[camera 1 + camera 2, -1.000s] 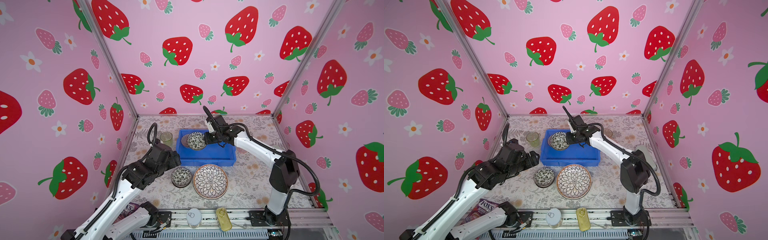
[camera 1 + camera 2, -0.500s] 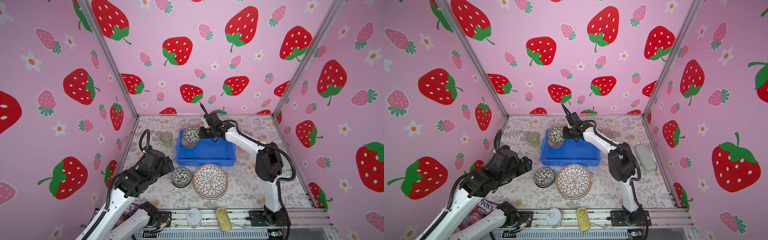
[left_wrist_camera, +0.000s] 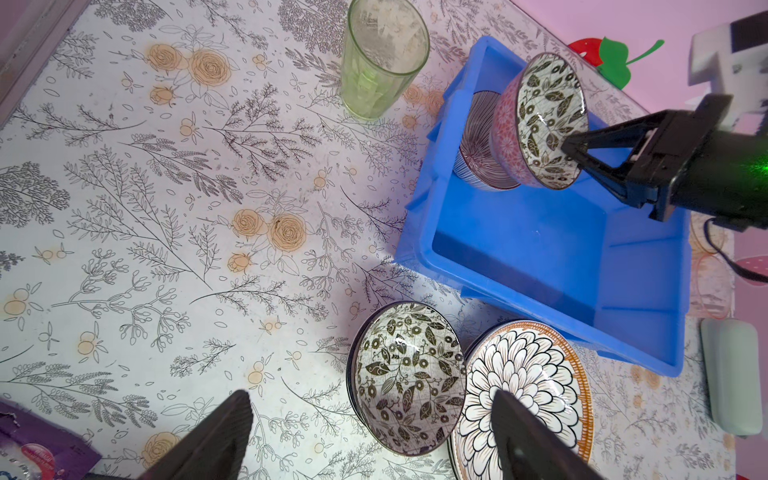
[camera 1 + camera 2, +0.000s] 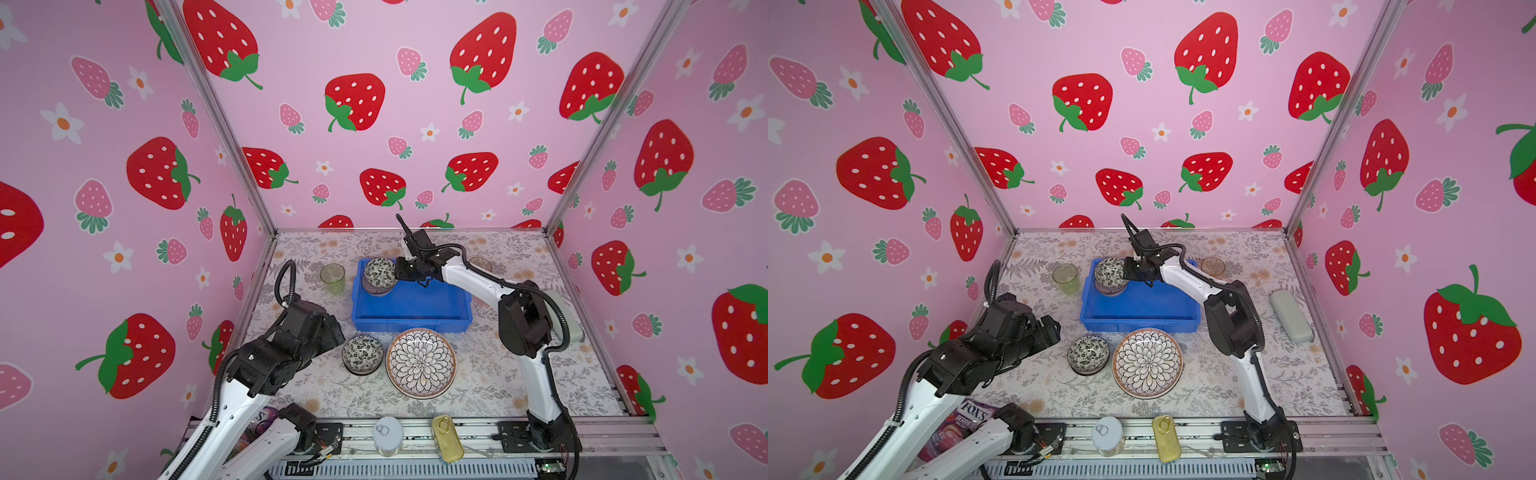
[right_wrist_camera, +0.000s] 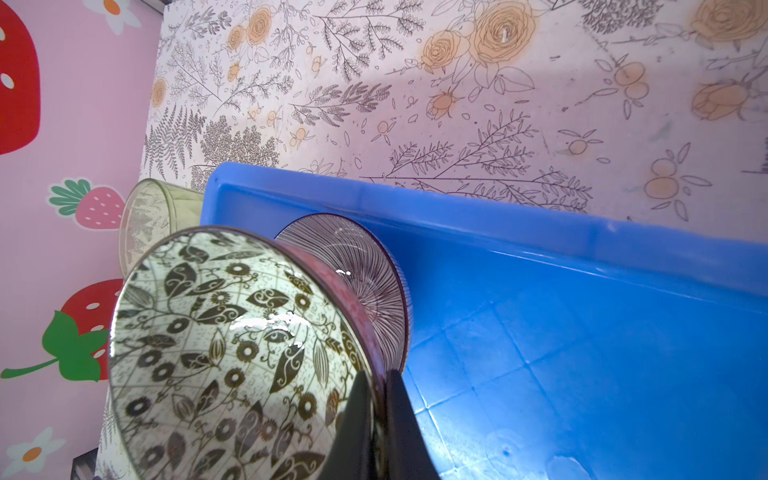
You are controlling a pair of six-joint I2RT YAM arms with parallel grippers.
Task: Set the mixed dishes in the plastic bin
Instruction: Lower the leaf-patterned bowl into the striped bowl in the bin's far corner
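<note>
As left claw (image 3: 370, 398) is gaping, right claw (image 3: 568, 148) is pinching slick, fragile bowl (image 3: 548, 120) by its rim at ten o'clock in bin (image 3: 540, 257)

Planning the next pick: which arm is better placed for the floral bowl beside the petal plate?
Left: the left gripper hangs open beside the table bowl; the right gripper is shut on the red-sided bowl over the bin.

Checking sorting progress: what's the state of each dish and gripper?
right gripper: shut on held floral bowl
held floral bowl: over striped bowl
striped bowl: upright inside blue bin
table floral bowl: upright, outside bin
petal plate: flat, outside bin
green tumbler: upright, outside bin
left gripper: open, empty
</note>
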